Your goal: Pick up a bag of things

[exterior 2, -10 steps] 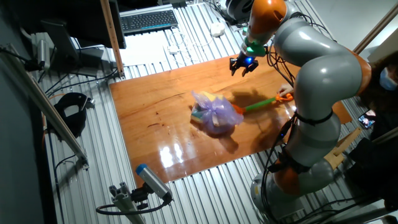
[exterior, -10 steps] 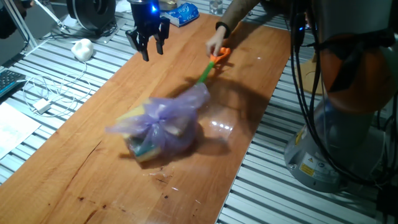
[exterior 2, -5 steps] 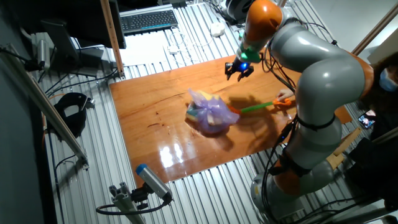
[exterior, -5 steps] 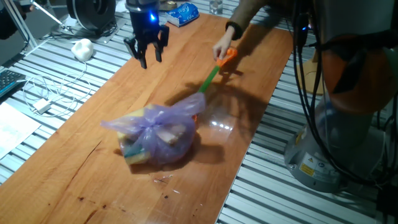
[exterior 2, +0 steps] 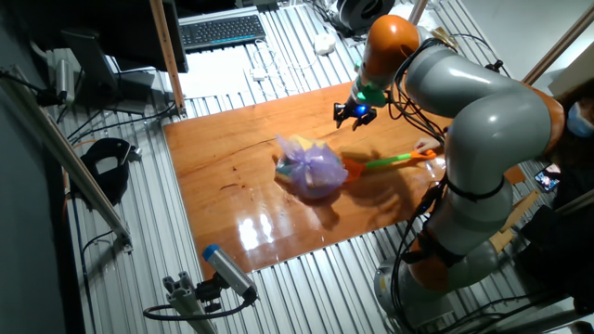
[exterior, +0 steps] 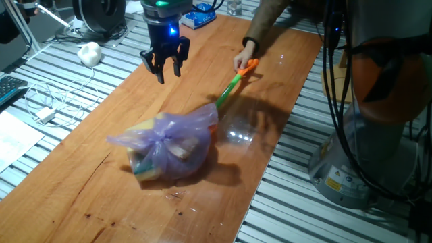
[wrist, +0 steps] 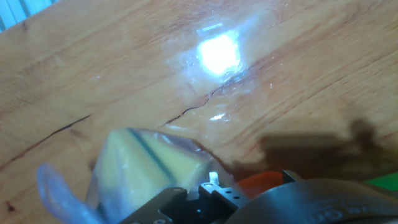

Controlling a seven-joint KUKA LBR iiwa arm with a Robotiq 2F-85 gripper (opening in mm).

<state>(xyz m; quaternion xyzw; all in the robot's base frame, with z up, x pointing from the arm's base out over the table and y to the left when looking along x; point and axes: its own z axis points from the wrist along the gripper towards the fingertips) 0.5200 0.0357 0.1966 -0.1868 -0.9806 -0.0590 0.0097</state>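
Tool (exterior: 164, 64) hangs above worktop (exterior: 101, 128), fingers spread, nothing held. Purple bag of things (exterior: 167, 145) lies on worktop nearer the front edge, apart from tool. Toy shovel (exterior: 231, 84) touches bag's far side; a person's hand (exterior: 244, 59) holds its orange handle.
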